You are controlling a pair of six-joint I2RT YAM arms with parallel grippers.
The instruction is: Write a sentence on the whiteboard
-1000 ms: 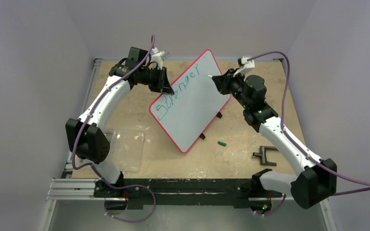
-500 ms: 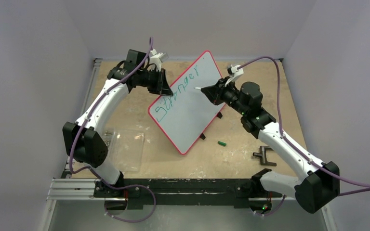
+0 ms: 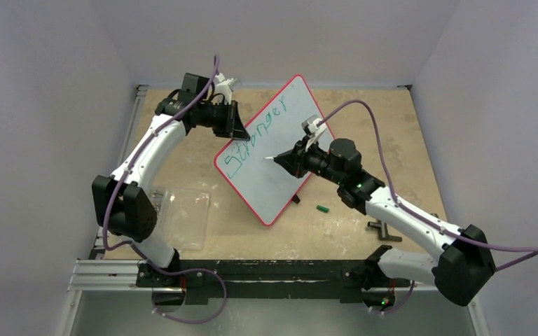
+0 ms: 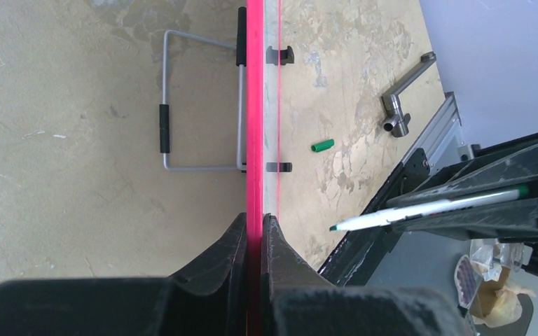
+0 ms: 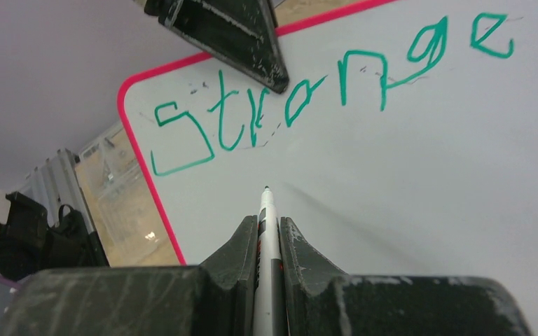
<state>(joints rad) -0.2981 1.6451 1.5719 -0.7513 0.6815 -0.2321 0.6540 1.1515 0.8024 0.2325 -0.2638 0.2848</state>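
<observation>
The whiteboard [image 3: 267, 190] stands tilted on the table, with a red rim [image 4: 254, 105] and a white face [image 5: 427, 182]. One green line of the sentence [image 3: 259, 135] is on it and reads "Stronger" [image 5: 322, 91]. My left gripper [image 3: 241, 130] is shut on the board's upper left rim, seen edge-on between its jaws [image 4: 254, 218]. My right gripper [image 3: 285, 159] [image 5: 268, 220] is shut on a white marker [image 5: 267, 206] with a green tip. The marker [image 4: 420, 210] points at the bare board under the word's first letters. A gap shows between the tip and the board.
A green marker cap [image 3: 323, 208] [image 4: 322, 145] lies on the wooden table right of the board's foot. A metal crank handle [image 3: 384, 227] [image 4: 403, 98] lies near the right arm. A clear plastic sheet [image 3: 182, 217] rests by the left arm's base. The board's wire stand [image 4: 182, 105] is behind it.
My right gripper has carried the marker from the end of the written word down and left to below its start. The left gripper keeps its hold and the board has barely shifted.
</observation>
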